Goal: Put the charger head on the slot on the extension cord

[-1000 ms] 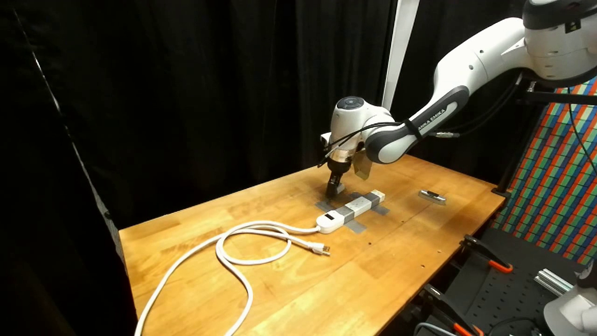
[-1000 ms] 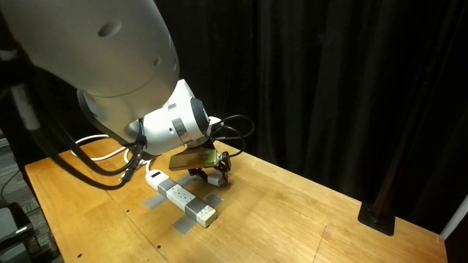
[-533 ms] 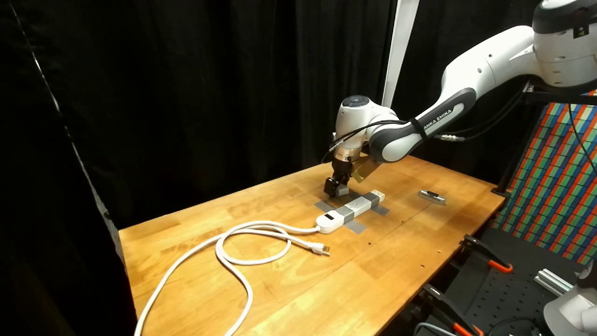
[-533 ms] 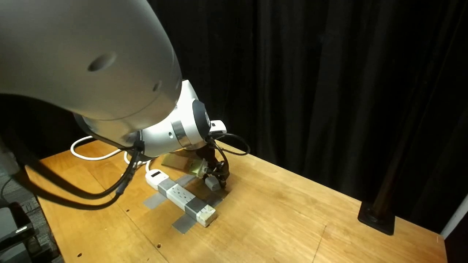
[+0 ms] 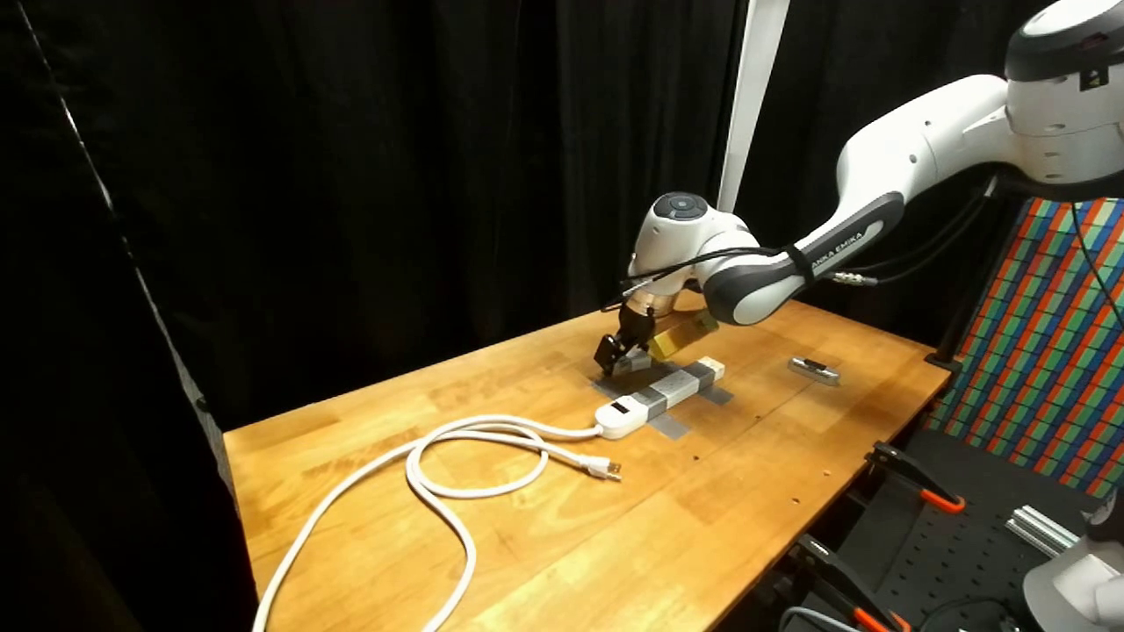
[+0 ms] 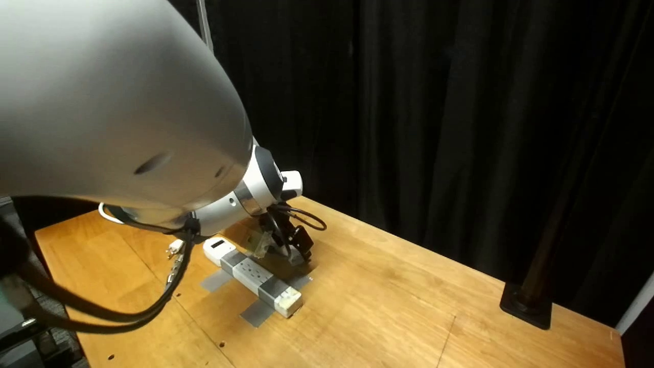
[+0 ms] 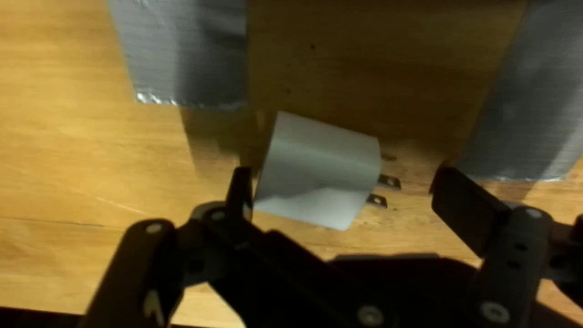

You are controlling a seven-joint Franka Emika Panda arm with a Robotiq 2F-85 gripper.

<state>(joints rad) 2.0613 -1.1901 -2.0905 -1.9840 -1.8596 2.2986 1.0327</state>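
My worry here is the prongs [image 7: 385, 180]. In the wrist view the gripper [image 7: 345, 182] is spread wide with nothing pinched, and the white two-prong charger head [image 7: 316, 171] sits mid-frame between the fingers, apparently lying on the wooden table [image 7: 68, 159] with its blades aimed right. So the finger on the right [image 7: 464, 209] faces metal, not a flat side. Close like that and I'd bet it lands on the blades: bent prongs, or the block twists loose. It's also skewed to the jaws and much nearer the finger on the left [image 7: 240, 193] (can't tell if they touch), so that one probably shoves it first.

Even with a decent grip, there's the power strip [image 6: 253, 275], lower middle of the frame in an exterior view. The charger's near it, not on it. Its sockets [image 6: 250, 267] face up while the prongs lie flat, so lifting as-is likely leaves them pointing sideways. I'd want it turned prongs-down first. Duct tape [image 6: 272, 289] crosses the strip either side of those sockets, so a sloppy approach could catch. Finger height is hard to judge too; dropping lower might jab the wood.
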